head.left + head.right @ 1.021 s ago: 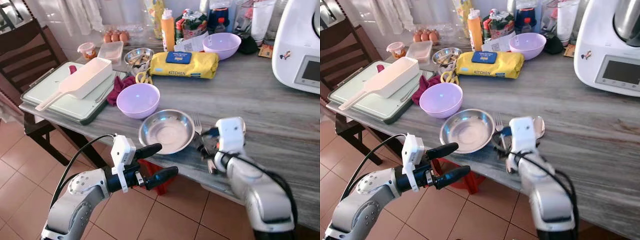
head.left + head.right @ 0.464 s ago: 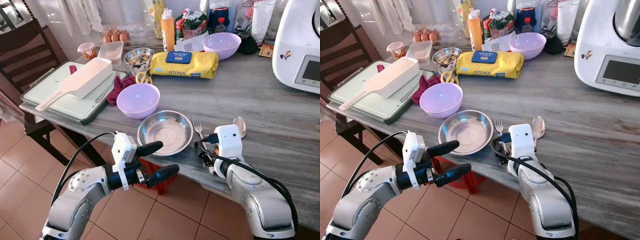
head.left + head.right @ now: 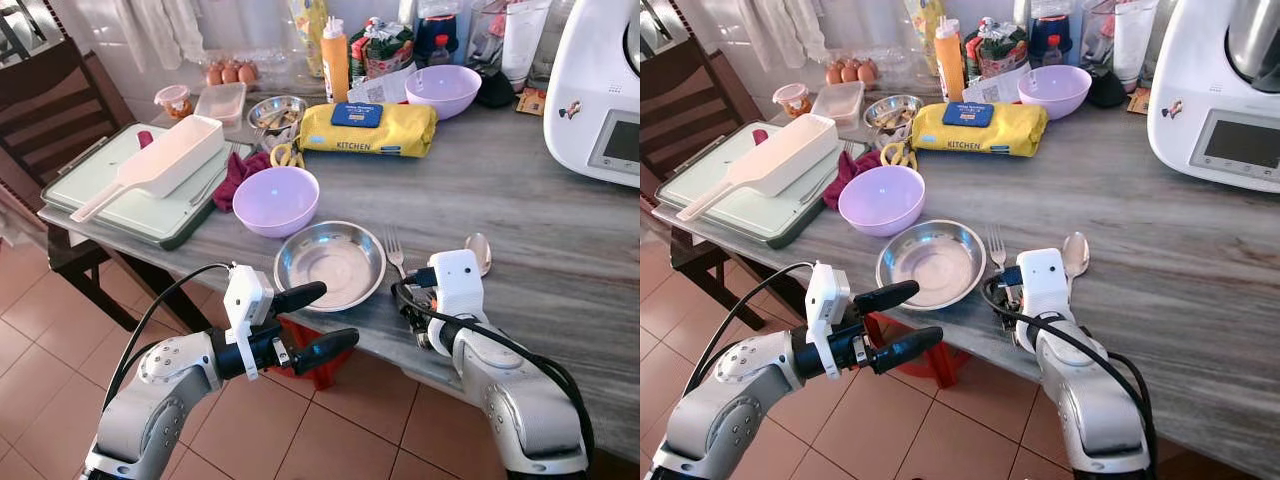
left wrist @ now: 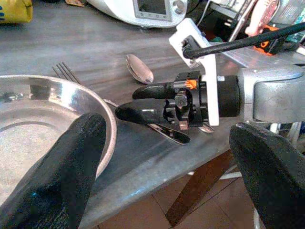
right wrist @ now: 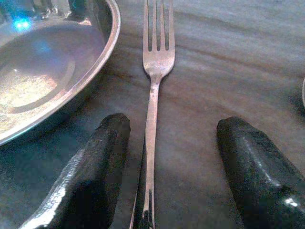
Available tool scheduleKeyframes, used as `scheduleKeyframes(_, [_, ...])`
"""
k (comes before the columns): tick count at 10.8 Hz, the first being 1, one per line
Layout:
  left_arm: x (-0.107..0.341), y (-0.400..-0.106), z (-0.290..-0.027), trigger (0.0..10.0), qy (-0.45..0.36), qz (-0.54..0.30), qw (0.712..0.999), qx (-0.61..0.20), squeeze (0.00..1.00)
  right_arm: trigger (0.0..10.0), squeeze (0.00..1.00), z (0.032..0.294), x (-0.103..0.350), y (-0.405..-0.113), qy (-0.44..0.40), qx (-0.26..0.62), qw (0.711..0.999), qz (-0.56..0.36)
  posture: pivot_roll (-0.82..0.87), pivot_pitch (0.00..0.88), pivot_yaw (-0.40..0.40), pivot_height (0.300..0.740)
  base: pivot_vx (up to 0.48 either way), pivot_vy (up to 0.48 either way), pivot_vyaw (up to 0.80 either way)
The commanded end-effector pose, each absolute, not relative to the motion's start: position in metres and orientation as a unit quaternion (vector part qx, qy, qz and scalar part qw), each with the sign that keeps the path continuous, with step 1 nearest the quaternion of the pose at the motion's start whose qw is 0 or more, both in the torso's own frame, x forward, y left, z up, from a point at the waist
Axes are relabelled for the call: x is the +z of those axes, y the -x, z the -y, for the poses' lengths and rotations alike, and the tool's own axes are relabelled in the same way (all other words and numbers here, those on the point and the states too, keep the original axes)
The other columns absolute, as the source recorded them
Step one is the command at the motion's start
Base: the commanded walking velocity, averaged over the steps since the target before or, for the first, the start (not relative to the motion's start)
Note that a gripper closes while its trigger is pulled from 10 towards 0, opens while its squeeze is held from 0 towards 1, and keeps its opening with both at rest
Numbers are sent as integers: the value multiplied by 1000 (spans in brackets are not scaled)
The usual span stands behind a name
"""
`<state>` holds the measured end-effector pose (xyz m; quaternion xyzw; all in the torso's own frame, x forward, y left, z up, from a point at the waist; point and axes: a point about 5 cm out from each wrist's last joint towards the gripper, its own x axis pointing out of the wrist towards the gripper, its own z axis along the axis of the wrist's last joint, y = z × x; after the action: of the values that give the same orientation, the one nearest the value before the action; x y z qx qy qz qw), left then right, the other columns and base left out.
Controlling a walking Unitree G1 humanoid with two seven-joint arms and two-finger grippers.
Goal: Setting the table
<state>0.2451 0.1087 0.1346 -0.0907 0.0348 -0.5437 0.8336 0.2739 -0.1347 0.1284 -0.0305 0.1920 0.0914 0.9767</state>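
Scene: your robot stood at the grey counter (image 3: 560, 240), a place half laid at its near edge.
Fork: the fork (image 5: 153, 90) lay flat on the counter just right of the steel plate (image 3: 331, 264), close to its rim but apart from it.
Spoon: the spoon (image 3: 478, 250) lay right of the fork, bowl away from the robot.
Fork's axis: its long axis ran from the near edge toward the far side, tines pointing away from the robot, handle toward it.
Right tool: your right tool (image 5: 167, 176) sat low over the handle end, fingers spread apart, one each side of the handle, gripping nothing.
Left tool: your left tool (image 3: 312, 322) hung above the level of the counter edge near the plate, fingers apart and empty.
Risk: the thin, flat handle left little to grip, so closing on it could have pushed it sideways into the plate's rim.
Risk: the handle ended near the edge, so a backward drag might have tipped the fork off.
Risk: a wide sweep could have knocked the spoon.
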Motion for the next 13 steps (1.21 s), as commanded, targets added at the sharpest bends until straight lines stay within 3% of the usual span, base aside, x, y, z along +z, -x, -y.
scheduleKeyframes(1, [133,-246,-111,10000,86,-42,834,-543,0,0,0,133,118,-273,13,95,972,-216,-112,112,157,740,0,0,0])
scheduleKeyframes(8, [130,-244,-112,10000,85,-43,834,-543,0,0,0,139,104,-273,-8,81,968,-239,-109,106,154,740,0,0,0])
scheduleKeyframes(13, [131,-244,-113,10000,84,-43,834,-544,0,0,0,126,114,-276,-108,62,966,-227,-104,110,160,740,0,0,0])
